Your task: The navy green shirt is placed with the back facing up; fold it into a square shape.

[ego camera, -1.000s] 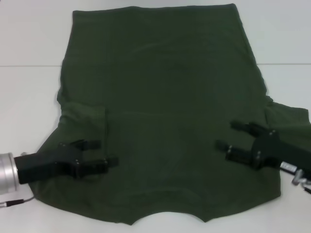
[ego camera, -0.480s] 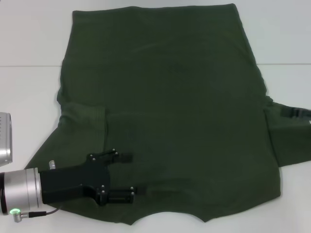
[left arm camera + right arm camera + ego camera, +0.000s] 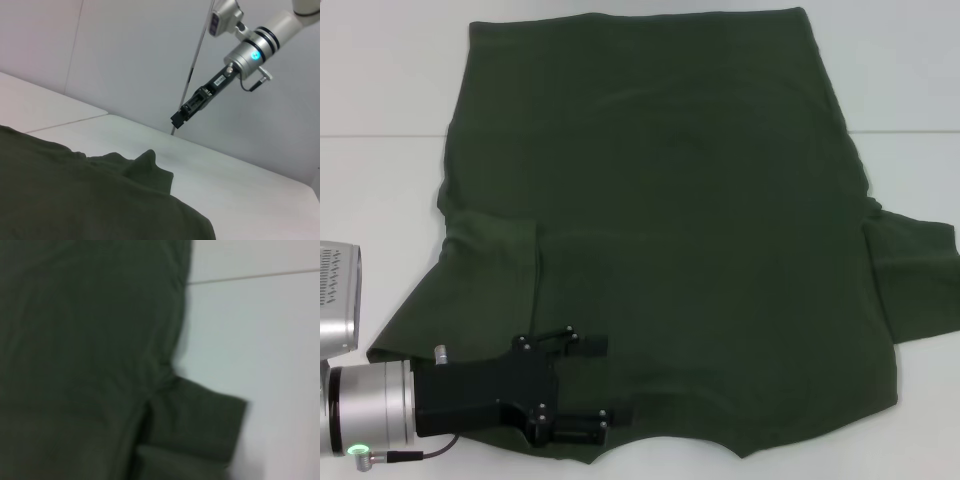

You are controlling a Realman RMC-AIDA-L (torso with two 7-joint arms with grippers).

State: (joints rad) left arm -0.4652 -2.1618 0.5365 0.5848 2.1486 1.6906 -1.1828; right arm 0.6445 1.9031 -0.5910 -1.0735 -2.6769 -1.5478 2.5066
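The navy green shirt (image 3: pixel 670 230) lies flat on the white table, curved neckline (image 3: pixel 665 445) at the near edge and hem at the far side. Its left sleeve (image 3: pixel 495 250) is folded in over the body, while the right sleeve (image 3: pixel 915 285) lies spread out. My left gripper (image 3: pixel 598 385) is open, low over the cloth just left of the neckline, with nothing between its fingers. My right gripper (image 3: pixel 192 106) is outside the head view; the left wrist view shows it above the table. The right wrist view looks down on the shirt (image 3: pixel 85 340) and a sleeve (image 3: pixel 200 422).
The white table (image 3: pixel 380 200) has a seam line running across it at the far part. Bare table shows on both sides of the shirt. A pale wall (image 3: pixel 125 60) stands behind the table in the left wrist view.
My left gripper has moved nearer and rightward, toward the neckline. My right gripper, over the right shoulder a second ago, has left the head view.
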